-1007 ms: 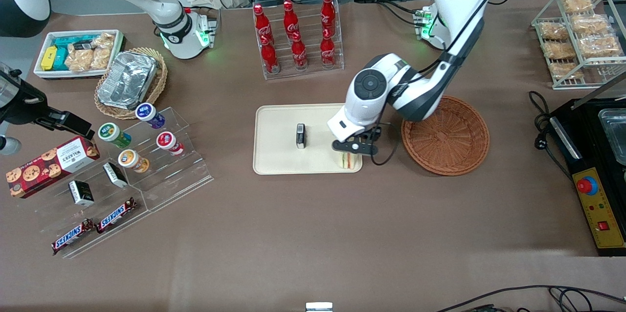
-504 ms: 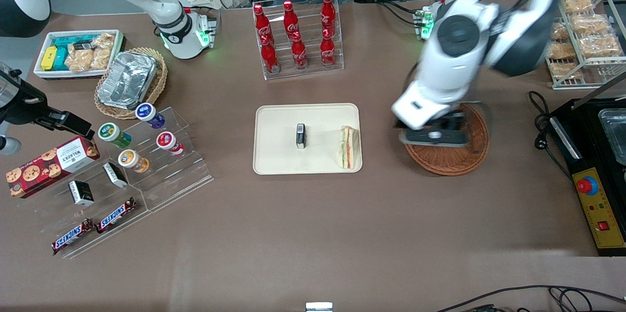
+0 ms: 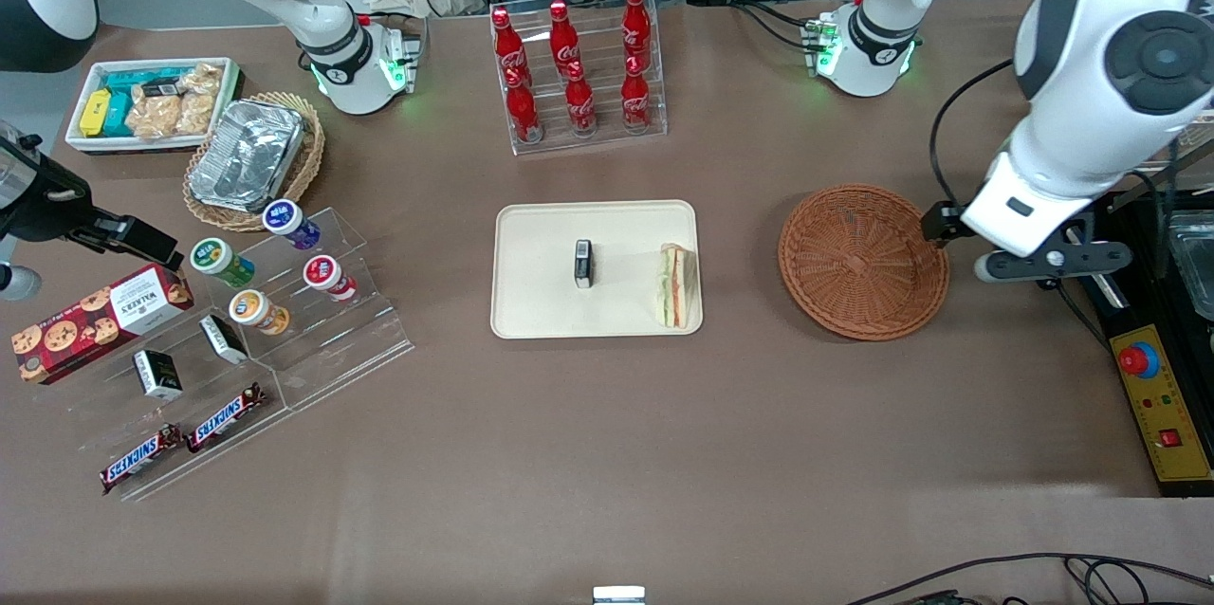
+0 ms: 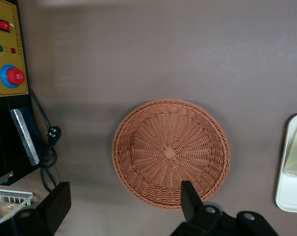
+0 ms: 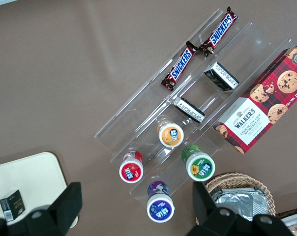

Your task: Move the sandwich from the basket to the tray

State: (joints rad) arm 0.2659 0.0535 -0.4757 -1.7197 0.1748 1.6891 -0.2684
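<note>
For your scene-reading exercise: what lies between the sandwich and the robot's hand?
The basket, empty, sits between the sandwich on the tray and the hand, shown in the front view.

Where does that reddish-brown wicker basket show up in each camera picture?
Front view: the basket sits empty between the tray and the open tool.
Left wrist view: the basket lies in mid-picture, below the tool.
Right wrist view: not in it.
Shared landmark: the tray.

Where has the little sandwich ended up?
The sandwich lies on the tray, at the edge nearest the empty basket, beside a small dark box. The gripper hangs open above the basket's rim.
</note>
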